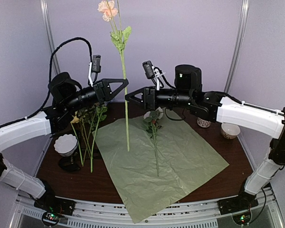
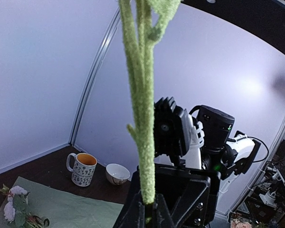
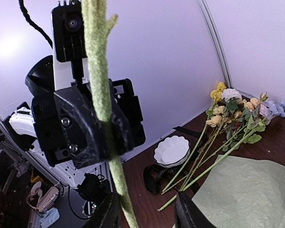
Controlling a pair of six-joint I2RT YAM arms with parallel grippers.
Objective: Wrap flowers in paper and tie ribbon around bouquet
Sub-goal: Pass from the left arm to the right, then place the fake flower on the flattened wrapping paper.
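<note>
One pink flower [image 1: 107, 9] stands upright above the paper [image 1: 180, 166], its long fuzzy green stem [image 2: 142, 118] clamped in my shut left gripper [image 1: 125, 83]. My right gripper [image 1: 128, 97] is open just right of that stem; in the right wrist view the stem [image 3: 97, 71] runs down beside its left finger [image 3: 108, 213], with the wide gap to the other finger empty. Another flower [image 1: 153, 124] lies on the pale green paper. More flowers [image 1: 88, 126] lie on the table to the left. The black ribbon [image 3: 157, 176] is coiled near a white dish.
A scalloped white dish [image 1: 66, 144] sits at the left beside the loose stems. A patterned mug [image 2: 81, 168] and a small white bowl [image 2: 117, 173] stand at the back right. The paper's near corner [image 1: 137, 216] overhangs the table's front edge.
</note>
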